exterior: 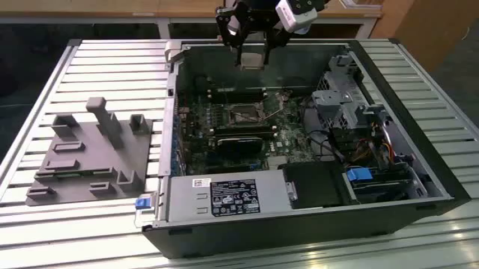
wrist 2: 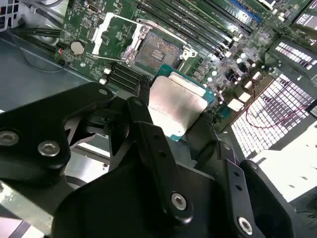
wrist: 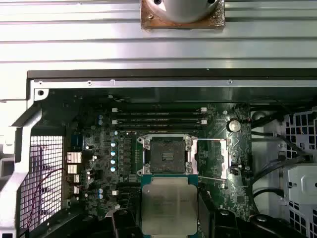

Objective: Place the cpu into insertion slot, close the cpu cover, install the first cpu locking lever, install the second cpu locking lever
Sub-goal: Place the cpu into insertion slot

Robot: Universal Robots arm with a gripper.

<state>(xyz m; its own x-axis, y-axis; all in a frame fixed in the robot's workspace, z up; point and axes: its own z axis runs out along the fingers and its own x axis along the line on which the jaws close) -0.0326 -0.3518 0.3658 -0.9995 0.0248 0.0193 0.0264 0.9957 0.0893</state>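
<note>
We see the cpu [wrist: 169, 203]; it is a flat square chip with a dull silver top and a thin blue-green edge, and the top looks a bit smudged. The gripper [exterior: 252, 59] pinches it by two sides, with a black finger [wrist 2: 148, 139] on each side; so it is open just as wide as the chip. In the exterior view the gripper hangs high over the far wall of the case [exterior: 314, 227], well above the board [wrist: 99, 163]. The slot [wrist: 167, 152] is a dark square with a metal rim, and it is bare; the cover [wrist: 212, 158] lies swung open just beside it. Long black strips [wrist: 158, 118] run along one side of the slot, and a black block [exterior: 241, 143] sits near another side; the case walls stand all around the board, and the room over the slot is open.
</note>
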